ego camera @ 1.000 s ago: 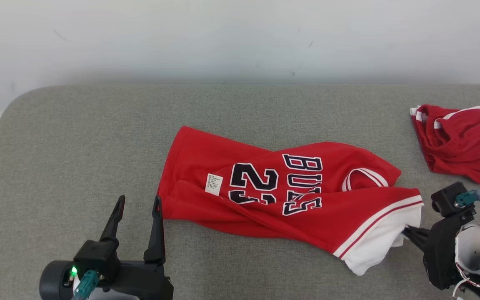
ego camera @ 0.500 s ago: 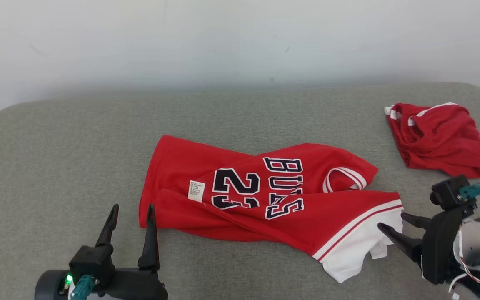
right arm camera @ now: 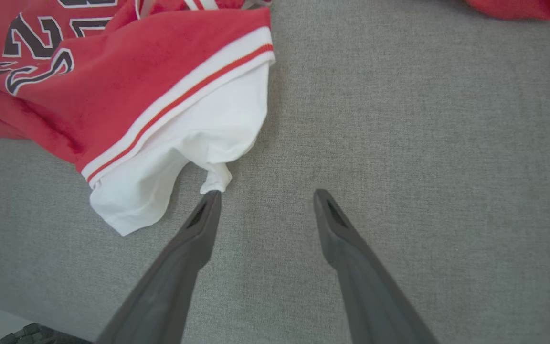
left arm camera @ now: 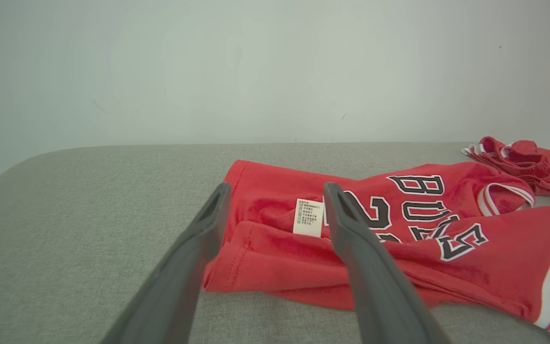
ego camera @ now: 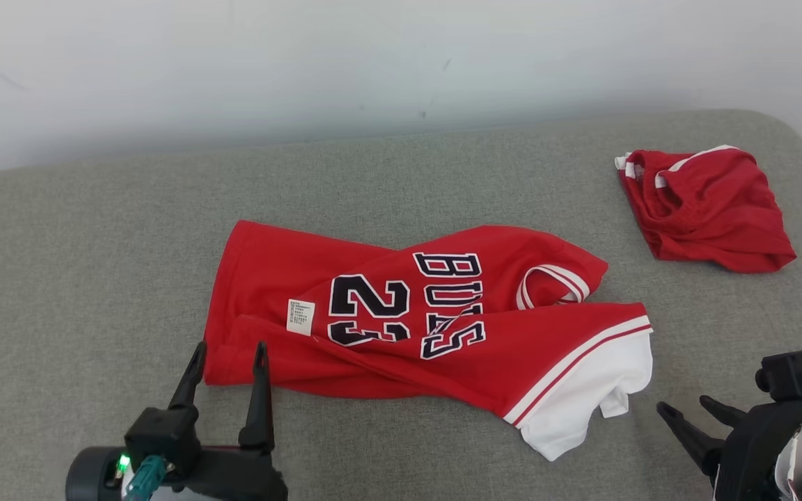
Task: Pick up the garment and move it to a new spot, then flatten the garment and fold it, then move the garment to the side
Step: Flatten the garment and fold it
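Head view: the jersey [ego camera: 443,327] lies crumpled mid-frame, neither flattened nor folded yet; left gripper [ego camera: 229,346] and right gripper [ego camera: 681,402] both stand wide apart, holding nothing.

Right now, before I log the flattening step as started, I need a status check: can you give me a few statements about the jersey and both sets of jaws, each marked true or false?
1. The jersey lies rumpled and twisted on the grey surface, not flat. True.
2. The right jaws are clamped on the jersey's white hem. False: they stand open beside the hem and hold nothing.
3. A second red garment lies apart from the jersey, toward the robot's right. True.
4. The left jaws are shut. False: they stand open at the jersey's left end.
5. The jersey's number reads 32. False: it reads 23.
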